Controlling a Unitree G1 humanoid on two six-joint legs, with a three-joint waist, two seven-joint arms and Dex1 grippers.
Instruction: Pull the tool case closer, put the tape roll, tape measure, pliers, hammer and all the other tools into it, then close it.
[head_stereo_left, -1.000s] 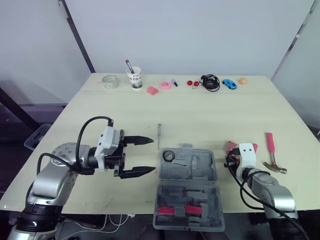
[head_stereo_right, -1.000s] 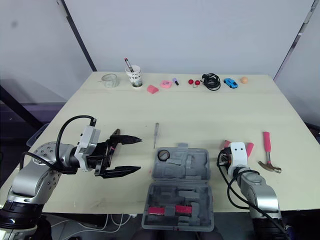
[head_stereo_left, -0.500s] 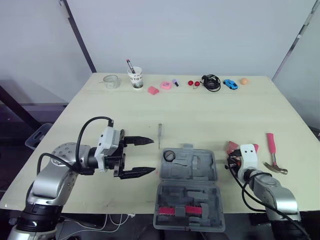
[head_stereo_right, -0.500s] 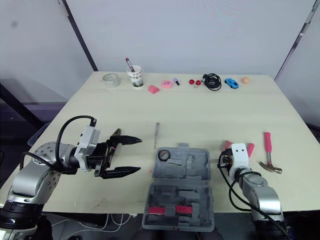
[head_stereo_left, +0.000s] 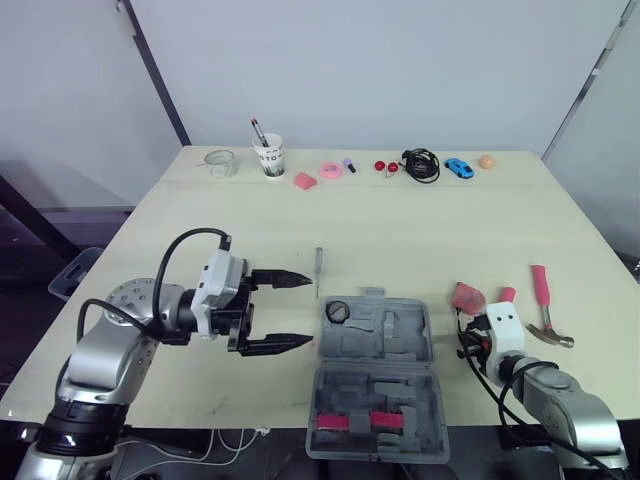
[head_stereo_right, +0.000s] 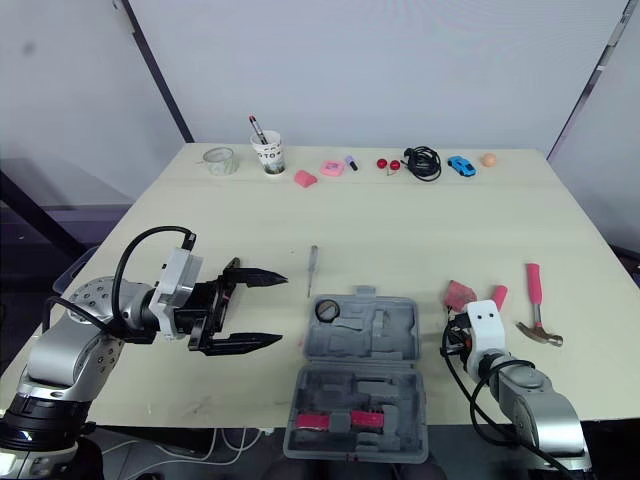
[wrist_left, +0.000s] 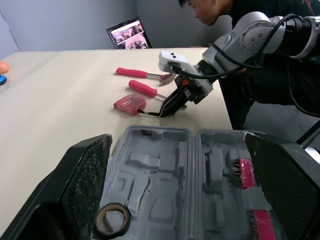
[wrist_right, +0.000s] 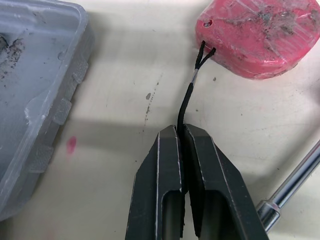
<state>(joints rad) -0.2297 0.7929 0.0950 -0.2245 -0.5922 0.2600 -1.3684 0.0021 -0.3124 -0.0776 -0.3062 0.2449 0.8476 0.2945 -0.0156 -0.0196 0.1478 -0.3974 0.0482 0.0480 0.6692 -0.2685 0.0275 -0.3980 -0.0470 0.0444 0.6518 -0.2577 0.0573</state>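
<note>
Because the tape measure (wrist_right: 255, 37) is a squat pink block lying flat on the bench (head_stereo_left: 420, 230), the right gripper (wrist_right: 182, 145) holds it by its thin black cord (wrist_right: 187, 102) instead. The two fingers are pressed together on the cord, which runs from their tips to the block's corner. That reads as a way to drag or lift the block toward the case rather than straddle its body. In the left eye view the tape measure sits at the lower right, just right of the tool case (head_stereo_left: 400, 335) and apart from it. The pink-handled screwdriver (head_stereo_left: 505, 294) and the hammer (head_stereo_left: 540, 287) lie further right.

The case lies open in the lower middle of the frame, both grey moulded halves facing up, near the bench's front edge. The far half holds a tape roll (head_stereo_left: 338, 312) in its left corner recess. The near half carries a red piece (head_stereo_left: 365, 420) I cannot identify, and the other recesses look bare. A screwdriver (head_stereo_left: 319, 270) lies just beyond the case, toward its upper left.

The left gripper (head_stereo_left: 305, 310) hangs at the case's left side, fingers spread wide and holding nothing. It is probably placed there to steady the case or fetch the screwdriver.
</note>
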